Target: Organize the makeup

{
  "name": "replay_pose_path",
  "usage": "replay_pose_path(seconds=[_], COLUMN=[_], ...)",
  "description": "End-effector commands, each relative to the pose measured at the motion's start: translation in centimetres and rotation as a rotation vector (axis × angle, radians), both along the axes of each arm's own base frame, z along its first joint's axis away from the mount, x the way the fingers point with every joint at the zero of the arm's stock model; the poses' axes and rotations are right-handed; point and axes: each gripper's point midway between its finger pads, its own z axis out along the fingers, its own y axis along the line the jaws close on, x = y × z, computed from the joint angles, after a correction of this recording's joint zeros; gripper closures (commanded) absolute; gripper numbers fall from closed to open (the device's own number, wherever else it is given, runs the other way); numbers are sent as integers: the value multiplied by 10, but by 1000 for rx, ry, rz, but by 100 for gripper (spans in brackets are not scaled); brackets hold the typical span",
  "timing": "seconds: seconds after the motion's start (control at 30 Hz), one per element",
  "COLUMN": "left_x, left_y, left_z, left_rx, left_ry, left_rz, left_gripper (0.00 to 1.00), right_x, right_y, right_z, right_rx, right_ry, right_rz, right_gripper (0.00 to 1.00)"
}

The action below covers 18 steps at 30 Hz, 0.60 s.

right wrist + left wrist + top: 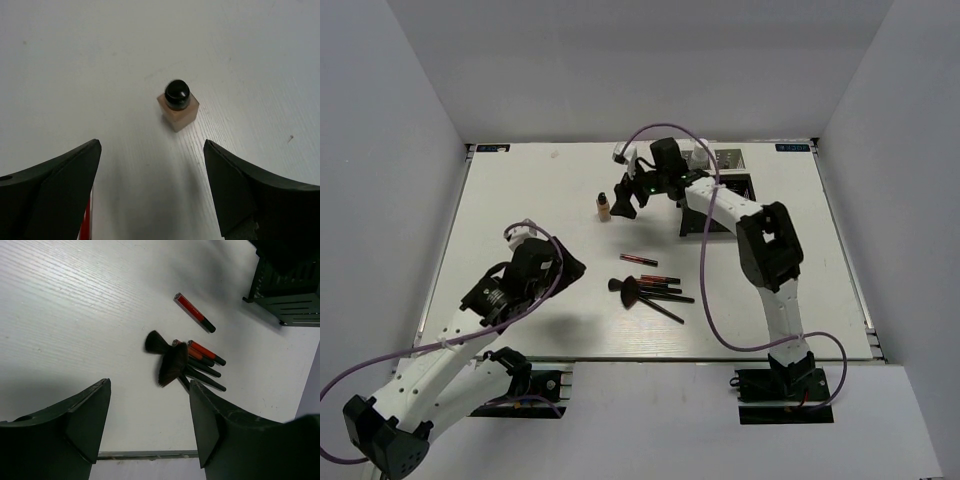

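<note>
Hovering at lower left of the overhead view, the left hand [150, 385] is open and empty. Right of it, upper centre, a tan bottle [177, 110] stands upright on the desk [520, 200], just ahead of the right hand [152, 142], also open and empty, its spread fingers [60, 185] not touching. Tall and narrow, the bottle could topple if one finger lands first, or slip if pinched at its round dark cap [177, 92]. Lower centre, black brushes [170, 362] lie crossed over red pencils [202, 351]; a grab there may catch several or roll them. A black mesh box [290, 300] sits upper right.
</note>
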Motion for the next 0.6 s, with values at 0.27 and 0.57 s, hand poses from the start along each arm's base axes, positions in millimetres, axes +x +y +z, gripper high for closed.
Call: replay_pose_path(seconds=[0.27, 0.57], left_x=[-23, -22], left_y=[31, 32], left_z=[9, 7], left_rx=[21, 50], left_ry=[25, 45], left_rz=[98, 99], left_gripper=[26, 26], right_x=[35, 45], right_y=[43, 58], right_z=[-22, -38], right_rx=[-9, 6], right_ry=[-32, 33], right_rz=[-127, -283], right_gripper=[11, 11])
